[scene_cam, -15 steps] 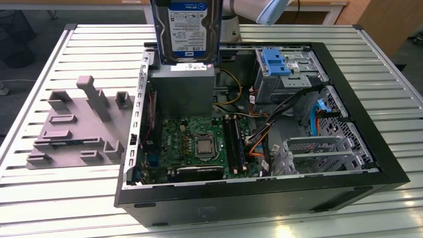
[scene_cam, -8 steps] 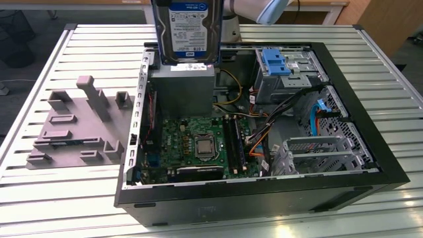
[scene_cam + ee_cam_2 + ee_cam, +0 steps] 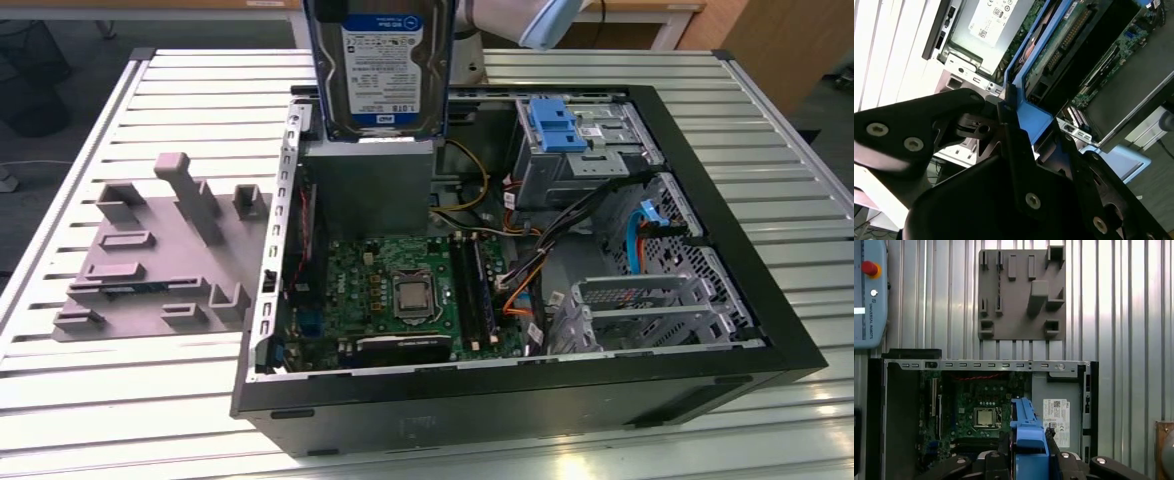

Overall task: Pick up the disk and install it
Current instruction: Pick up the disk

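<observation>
Silver-grey with a blue-and-white label, the disk (image 3: 379, 70) hangs upright in the air above the open computer case (image 3: 747, 340), over the grey power supply (image 3: 367, 185). In the second wrist view the gripper (image 3: 1005, 106) is clamped shut on the disk's blue side rail (image 3: 1036, 117). Inside the case lie the green motherboard (image 3: 400, 285) and a blue bracket (image 3: 557, 125) on the drive cage. A grey fixture plate (image 3: 154, 250) sits on the slatted metal surface (image 3: 120, 390) beside the case, on the exterior view's left.
</observation>
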`<action>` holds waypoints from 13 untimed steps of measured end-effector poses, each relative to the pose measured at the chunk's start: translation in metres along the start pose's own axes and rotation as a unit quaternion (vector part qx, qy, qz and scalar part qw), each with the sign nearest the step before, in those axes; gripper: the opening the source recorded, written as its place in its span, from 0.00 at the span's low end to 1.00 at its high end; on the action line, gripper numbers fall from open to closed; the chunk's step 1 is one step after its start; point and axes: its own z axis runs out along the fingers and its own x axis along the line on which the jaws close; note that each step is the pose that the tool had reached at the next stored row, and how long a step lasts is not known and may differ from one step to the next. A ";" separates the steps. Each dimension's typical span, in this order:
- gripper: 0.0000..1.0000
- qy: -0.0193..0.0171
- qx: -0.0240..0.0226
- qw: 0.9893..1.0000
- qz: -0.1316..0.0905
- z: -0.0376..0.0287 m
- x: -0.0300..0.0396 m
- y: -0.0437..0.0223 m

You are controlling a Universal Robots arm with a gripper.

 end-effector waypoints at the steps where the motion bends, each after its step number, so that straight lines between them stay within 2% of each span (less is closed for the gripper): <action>1: 0.37 0.000 0.000 1.000 0.000 -0.0001 0.0002 -0.0026; 6: 0.37 0.000 0.000 1.000 0.000 -0.0002 0.0004 -0.0201; 13: 0.37 0.000 0.000 1.000 0.000 -0.0003 0.0002 -0.0373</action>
